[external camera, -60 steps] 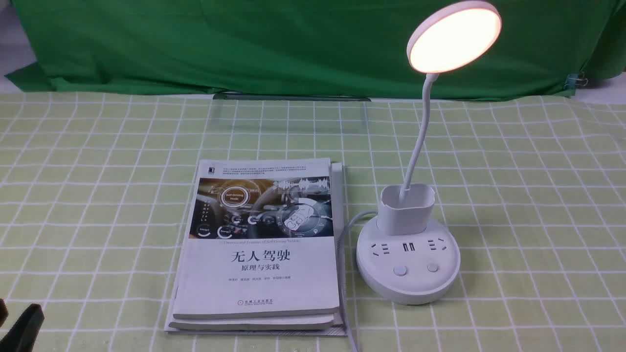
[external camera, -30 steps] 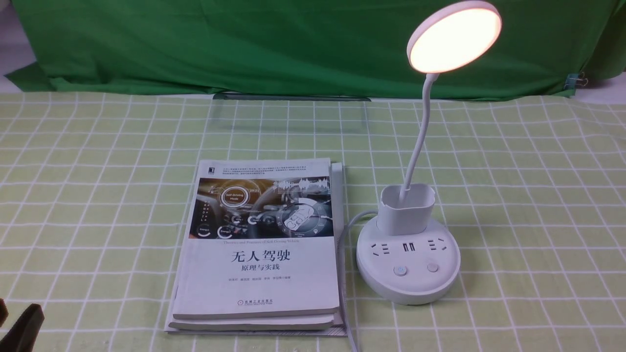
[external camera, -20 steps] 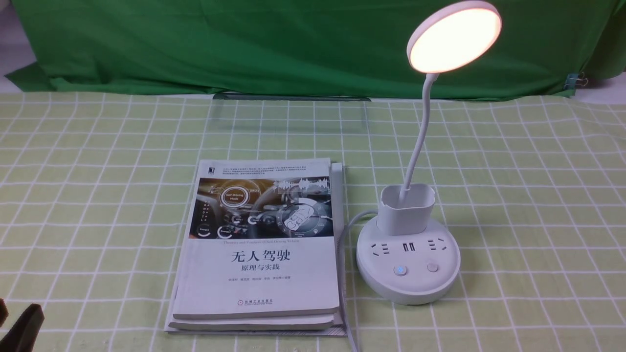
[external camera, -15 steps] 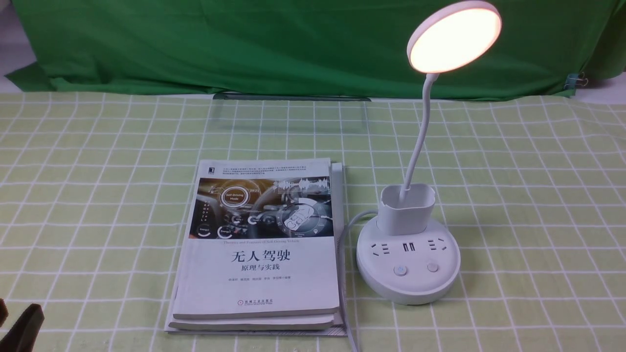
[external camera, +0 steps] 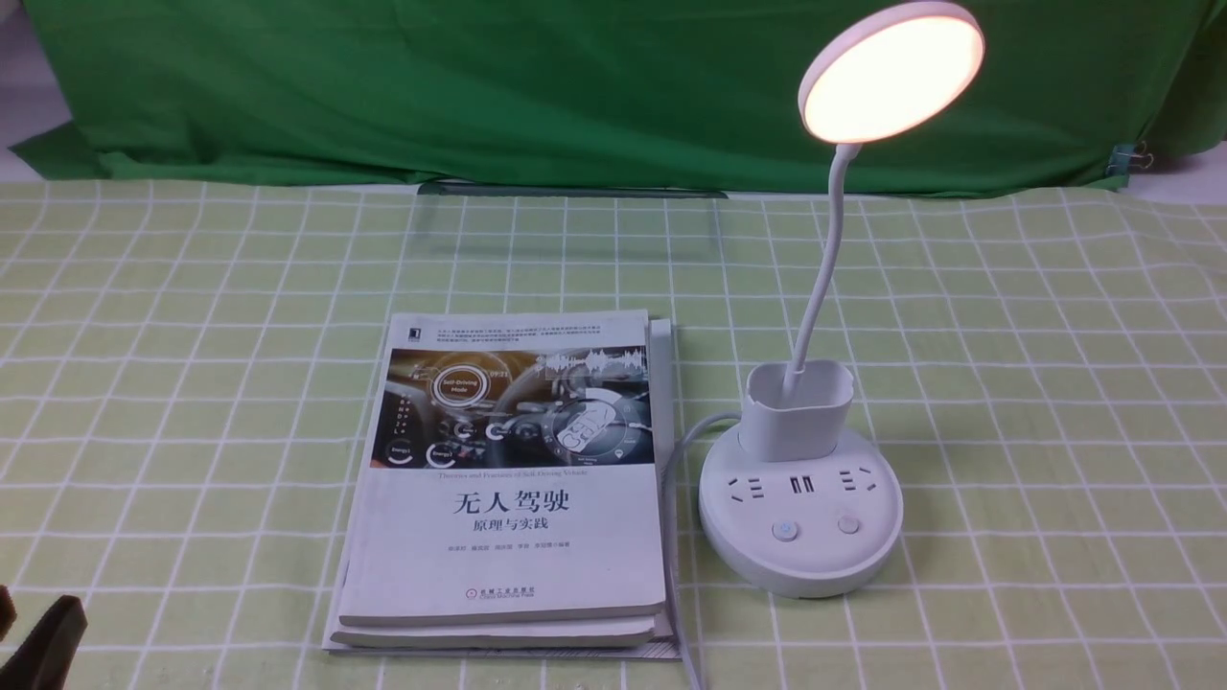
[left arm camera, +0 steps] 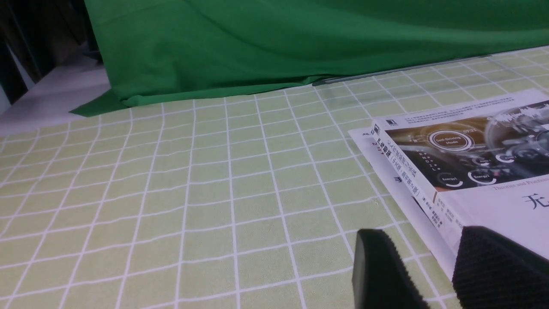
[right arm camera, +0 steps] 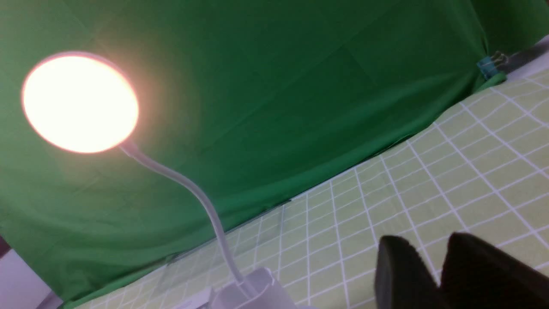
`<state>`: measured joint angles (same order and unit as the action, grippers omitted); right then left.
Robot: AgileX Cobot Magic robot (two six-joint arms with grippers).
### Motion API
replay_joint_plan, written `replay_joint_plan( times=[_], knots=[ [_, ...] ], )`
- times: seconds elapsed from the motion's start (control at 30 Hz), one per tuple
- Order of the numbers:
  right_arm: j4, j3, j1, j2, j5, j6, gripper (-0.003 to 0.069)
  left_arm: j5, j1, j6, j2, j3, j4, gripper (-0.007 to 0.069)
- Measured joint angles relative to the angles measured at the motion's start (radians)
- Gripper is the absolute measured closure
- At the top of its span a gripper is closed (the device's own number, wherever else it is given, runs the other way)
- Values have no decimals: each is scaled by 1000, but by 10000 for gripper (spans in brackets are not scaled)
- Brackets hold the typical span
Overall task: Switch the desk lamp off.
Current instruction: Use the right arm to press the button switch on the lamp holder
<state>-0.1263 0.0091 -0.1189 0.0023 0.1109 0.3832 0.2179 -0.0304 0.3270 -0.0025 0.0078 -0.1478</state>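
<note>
The desk lamp stands right of centre on the checked cloth, its disc head (external camera: 891,75) glowing, with a thin neck, a cup holder (external camera: 798,410) and a round base (external camera: 800,565). Two buttons (external camera: 785,530) (external camera: 847,524) sit on the base's near side. My left gripper (external camera: 29,609) is at the near left edge, far from the lamp; in the left wrist view it (left arm camera: 422,236) is open and empty beside the books. My right gripper (right arm camera: 426,240) is out of the front view; its fingertips stand slightly apart, empty, with the lit head (right arm camera: 80,103) up ahead.
A stack of books (external camera: 508,479) lies just left of the lamp base, also in the left wrist view (left arm camera: 480,171). The lamp's cable (external camera: 671,460) runs between the books and the base toward the near edge. A green backdrop (external camera: 479,86) hangs at the table's far edge.
Nothing on the table has moved. The lamp stays lit and the left gripper stays at the near left edge.
</note>
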Motion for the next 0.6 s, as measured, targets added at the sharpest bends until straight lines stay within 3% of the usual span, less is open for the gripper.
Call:
replay_joint_plan(
  times=[0.17,0.3,0.4,0.47,0.6],
  knots=[
    [-1,-14,0,17,-68,-9,526,0,0,0,0,0,1,382],
    [0,-174,0,148,-267,-141,613,0,0,0,0,0,1,382],
    [0,-314,0,261,-406,-243,617,0,0,0,0,0,1,382],
    [0,-466,0,426,-604,-353,615,0,0,0,0,0,1,382],
    [1,-614,0,617,-780,-442,615,0,0,0,0,0,1,382]
  ],
)
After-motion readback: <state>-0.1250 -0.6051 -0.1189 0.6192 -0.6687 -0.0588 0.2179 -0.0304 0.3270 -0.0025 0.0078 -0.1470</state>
